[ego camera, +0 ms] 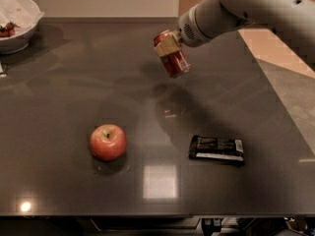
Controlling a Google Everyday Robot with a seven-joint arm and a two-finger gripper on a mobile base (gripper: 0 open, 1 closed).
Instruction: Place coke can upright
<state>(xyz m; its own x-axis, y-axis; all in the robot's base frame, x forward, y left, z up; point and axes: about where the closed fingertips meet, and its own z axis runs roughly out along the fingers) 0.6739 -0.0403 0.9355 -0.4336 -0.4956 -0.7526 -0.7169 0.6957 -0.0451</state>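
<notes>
Arm (246, 6) reaches from upper right, pincer (168, 49) apparently clamping the tilted coke can (176, 63).

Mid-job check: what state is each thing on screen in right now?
gripper: shut on the coke can, above the table
coke can: held off the table, tilted
apple: resting on the table, stem up
snack bar: lying flat, wrapped
bowl: upright, far left corner, food inside

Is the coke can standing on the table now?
No, the gripper, above the far side of the table, holds the coke can tilted in the air, not touching the surface.
</notes>
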